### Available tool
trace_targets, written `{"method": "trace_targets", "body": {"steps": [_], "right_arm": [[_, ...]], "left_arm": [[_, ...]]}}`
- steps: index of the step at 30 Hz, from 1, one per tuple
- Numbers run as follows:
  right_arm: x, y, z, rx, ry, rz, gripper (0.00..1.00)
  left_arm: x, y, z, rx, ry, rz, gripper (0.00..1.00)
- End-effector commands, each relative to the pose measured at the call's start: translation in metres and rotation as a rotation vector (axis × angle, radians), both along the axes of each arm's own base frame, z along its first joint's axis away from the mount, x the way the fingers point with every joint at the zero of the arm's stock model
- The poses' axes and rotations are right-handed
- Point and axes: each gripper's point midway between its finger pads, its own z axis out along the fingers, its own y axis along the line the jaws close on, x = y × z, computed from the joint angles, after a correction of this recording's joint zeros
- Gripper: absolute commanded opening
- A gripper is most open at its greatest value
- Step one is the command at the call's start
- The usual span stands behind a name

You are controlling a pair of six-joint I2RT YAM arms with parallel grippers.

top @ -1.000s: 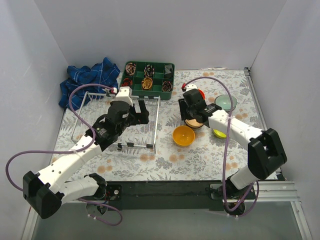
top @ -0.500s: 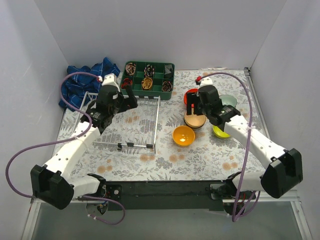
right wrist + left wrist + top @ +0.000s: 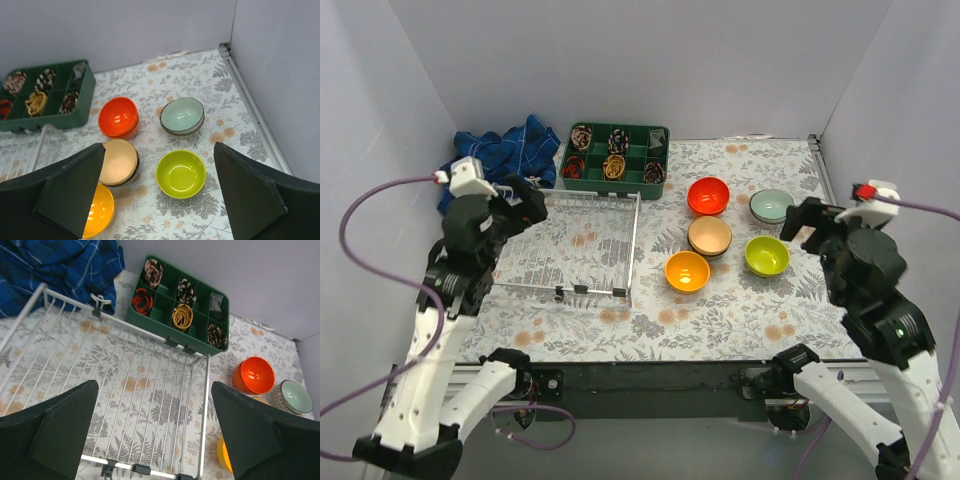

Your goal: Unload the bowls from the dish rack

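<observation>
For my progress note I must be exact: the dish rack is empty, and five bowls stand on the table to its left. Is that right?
Only the side is wrong. The dish rack is empty, but the five bowls stand to its right: red bowl, pale teal bowl, beige bowl, lime green bowl, yellow-orange bowl. The top external view shows this.

Five glossy bowls point(image 3: 709, 236) sit upright beside the white dish rack point(image 3: 570, 245).
</observation>
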Motion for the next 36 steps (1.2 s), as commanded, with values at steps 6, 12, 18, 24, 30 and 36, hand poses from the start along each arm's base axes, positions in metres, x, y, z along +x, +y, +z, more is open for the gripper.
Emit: {"method": "trace_targets", "body": {"steps": [6, 12, 18, 24, 30, 36], "right_arm": [[-0.061, -0.037, -0.013, -0.021, -0.085, 0.000, 0.99], [-0.080, -0.045, -0.025, 0.000, -0.119, 0.008, 0.99], [-0.086, -0.049, -0.036, -0.005, -0.129, 0.006, 0.99], [-0.088, -0.049, -0.041, -0.014, -0.126, 0.017, 0.99], [-0.090, -0.048, -0.041, -0.015, -0.130, 0.026, 0.99], [-0.094, -0.051, -0.038, -0.018, -0.143, 0.025, 0.98]], "left_arm": [[-0.100, 0.047, 0.041, 0.080, -0.175, 0.066, 0.98], [-0.138, 0.058, 0.048, 0.040, -0.262, 0.083, 0.98], [-0.146, 0.057, 0.025, 0.005, -0.238, 0.080, 0.98], [-0.152, 0.065, 0.012, -0.009, -0.238, 0.125, 0.98], [-0.155, 0.071, 0.008, -0.003, -0.234, 0.150, 0.98], [-0.154, 0.072, 0.012, 0.003, -0.245, 0.155, 0.98]]}}
